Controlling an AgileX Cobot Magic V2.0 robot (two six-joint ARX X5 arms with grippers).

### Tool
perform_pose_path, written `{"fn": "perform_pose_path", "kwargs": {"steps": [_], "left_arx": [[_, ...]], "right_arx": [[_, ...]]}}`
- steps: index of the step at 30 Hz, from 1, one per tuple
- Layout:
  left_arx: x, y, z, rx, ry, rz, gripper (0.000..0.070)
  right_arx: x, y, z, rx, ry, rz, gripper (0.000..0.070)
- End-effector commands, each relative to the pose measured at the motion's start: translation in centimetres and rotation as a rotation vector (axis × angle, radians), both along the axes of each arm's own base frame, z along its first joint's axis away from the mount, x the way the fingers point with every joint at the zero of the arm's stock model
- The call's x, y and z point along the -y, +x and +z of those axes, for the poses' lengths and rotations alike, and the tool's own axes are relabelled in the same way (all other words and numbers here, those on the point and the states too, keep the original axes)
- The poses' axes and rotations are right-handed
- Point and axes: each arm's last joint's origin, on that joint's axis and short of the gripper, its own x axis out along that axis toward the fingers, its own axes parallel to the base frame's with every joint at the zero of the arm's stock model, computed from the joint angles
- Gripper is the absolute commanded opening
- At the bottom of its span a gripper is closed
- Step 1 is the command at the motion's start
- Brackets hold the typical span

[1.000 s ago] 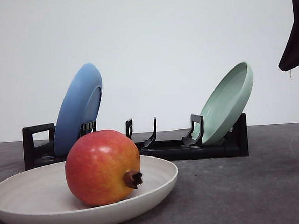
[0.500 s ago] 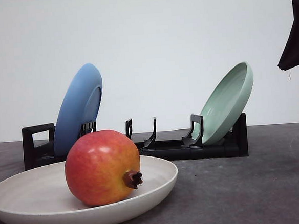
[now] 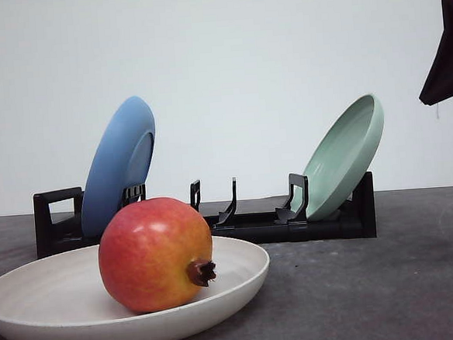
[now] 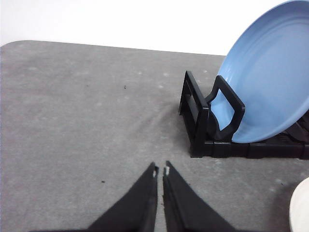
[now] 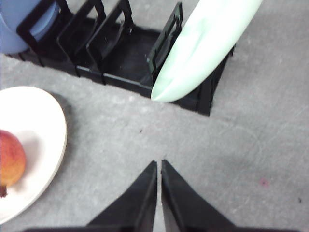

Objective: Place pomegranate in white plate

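In the front view the pomegranate (image 3: 155,254) sat inside the white plate (image 3: 33,296), nearest the camera, at about seven o'clock in the picture. It was glossy red running into yellow-orange low down, round, with a small dark brown crown stub pointing toward three o'clock.

The plate was wide, shallow and matte off-white with a raised rim, much broader than the fruit, and it rested on the grey table (image 3: 390,283).

In the right wrist view the right gripper (image 5: 158,166) had its two black fingers pressed together with only a thin slit between them, holding nothing; the fruit and plate lay well apart from it. In the left wrist view the left gripper (image 4: 160,170) was likewise closed up and empty over bare table, with an edge of the white plate off to one side.

Farther back stood a black dish rack (image 3: 246,223), carrying a blue plate (image 3: 119,166) at its ten o'clock end and a pale green plate (image 3: 344,155) at its two o'clock end, both leaning.
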Motion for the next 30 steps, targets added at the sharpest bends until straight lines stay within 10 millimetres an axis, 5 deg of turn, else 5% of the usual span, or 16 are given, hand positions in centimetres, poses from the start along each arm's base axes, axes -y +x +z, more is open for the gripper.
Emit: {"fn": "perform_pose_path", "kwargs": {"steps": [1,21,30], "left_arx": [[0.0,0.1,-0.2,0.005,0.008,0.0,0.0],[0.0,0.1,-0.2,0.005,0.009,0.001,0.0],[0.0,0.1,-0.2,0.005,0.009,0.001,0.0]], "right_arx": [[-0.1,0.1,0.2,0.019,-0.001,0.007,0.001],[0.2,0.0,0.7,0.116,-0.08,0.029,0.0011],[2.5,-2.7,-0.2,0.338,-0.144,-0.241,0.001]]}}
